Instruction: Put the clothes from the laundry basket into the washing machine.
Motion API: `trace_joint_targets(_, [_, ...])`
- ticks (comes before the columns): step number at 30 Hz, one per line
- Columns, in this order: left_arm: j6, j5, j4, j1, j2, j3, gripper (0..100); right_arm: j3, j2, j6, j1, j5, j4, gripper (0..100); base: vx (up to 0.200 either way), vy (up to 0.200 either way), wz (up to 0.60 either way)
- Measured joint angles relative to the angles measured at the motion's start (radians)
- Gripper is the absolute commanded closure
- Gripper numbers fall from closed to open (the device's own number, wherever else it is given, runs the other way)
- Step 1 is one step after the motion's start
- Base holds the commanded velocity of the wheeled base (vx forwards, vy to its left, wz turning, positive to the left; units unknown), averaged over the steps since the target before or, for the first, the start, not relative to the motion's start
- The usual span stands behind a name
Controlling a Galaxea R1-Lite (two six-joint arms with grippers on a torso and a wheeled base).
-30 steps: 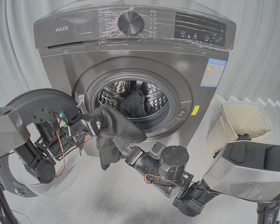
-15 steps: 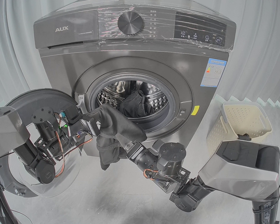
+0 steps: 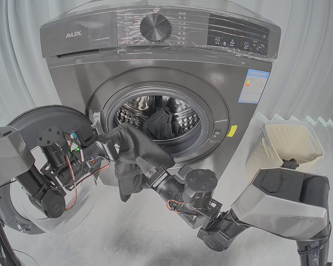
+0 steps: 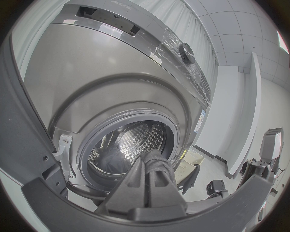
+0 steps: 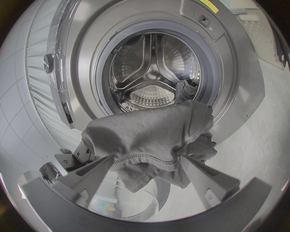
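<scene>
- Now, over the last second my right gripper (image 3: 140,164) has slid in toward the washing machine (image 3: 158,65) and to my left. It has come up against the hanging part of the dark garment (image 3: 144,149). Nothing else has shifted.
- Its fingers (image 5: 90,175) are spread wide, with the garment's hem hanging between them and not yet pinched.
- My left gripper (image 4: 148,178) is as it was, fingers closed on a bunch of the same garment, at the lower left of the opening.
- The garment is still outside the drum. Its upper end is held up by my left gripper in front of the lower lip of the opening and the rest hangs down outside the front panel. I judge the right arm has come to gather that loose tail so it can be fed inside.
- The machine's door (image 3: 46,119) stands swung open on my left. The drum (image 5: 151,69) already holds a second dark garment (image 3: 161,124), crumpled low inside.
- The laundry basket (image 3: 284,124) stands on the floor to the right of the machine, well apart from both grippers. My right arm covers its near part, so I cannot tell what is left in it.
</scene>
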Motion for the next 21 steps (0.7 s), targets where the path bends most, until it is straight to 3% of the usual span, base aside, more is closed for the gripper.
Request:
trace_joint_targets(20, [-0.008, 0.000, 0.000, 0.002, -0.013, 0.004, 100, -0.003, -0.001, -0.003, -0.013, -0.013, -0.003, 100, 0.000, 0.000, 0.00])
trace_joint_targets(21, [-0.008, 0.000, 0.000, 0.002, -0.013, 0.005, 100, 0.000, -0.002, -0.005, -0.013, -0.013, -0.003, 0, 0.000, 0.000, 0.00])
